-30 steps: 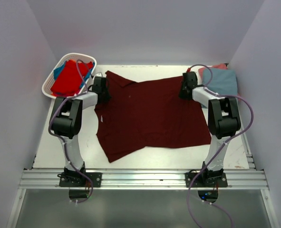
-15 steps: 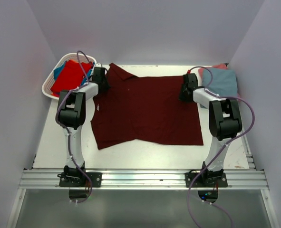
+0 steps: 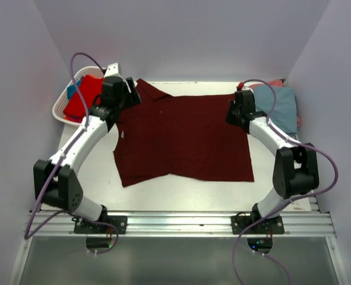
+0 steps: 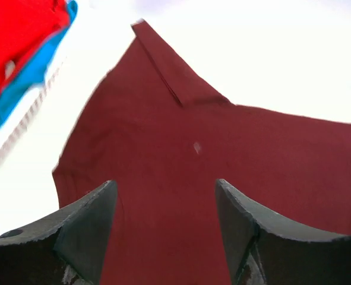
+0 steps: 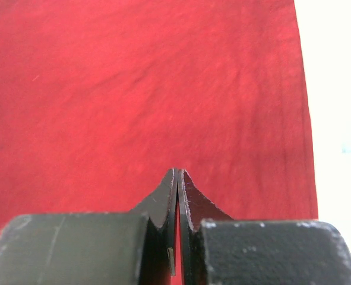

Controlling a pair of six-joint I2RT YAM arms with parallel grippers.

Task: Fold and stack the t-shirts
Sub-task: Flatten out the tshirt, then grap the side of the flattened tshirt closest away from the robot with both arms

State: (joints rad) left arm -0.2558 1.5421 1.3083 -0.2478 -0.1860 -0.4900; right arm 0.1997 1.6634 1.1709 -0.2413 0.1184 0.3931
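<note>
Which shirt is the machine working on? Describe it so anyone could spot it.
Look at the white table: one dark maroon shirt lies across its middle. It is the only one spread flat; the red shirt is heaped in the basket far left, and the grey-blue shirt sits folded far right.

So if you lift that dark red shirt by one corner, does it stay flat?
Probably not. The shirt lies limp with a turned-over sleeve and soft creases, so it would likely droop. It looks thin, so probably light. Pushed, it would likely bunch up, not slide whole.
</note>
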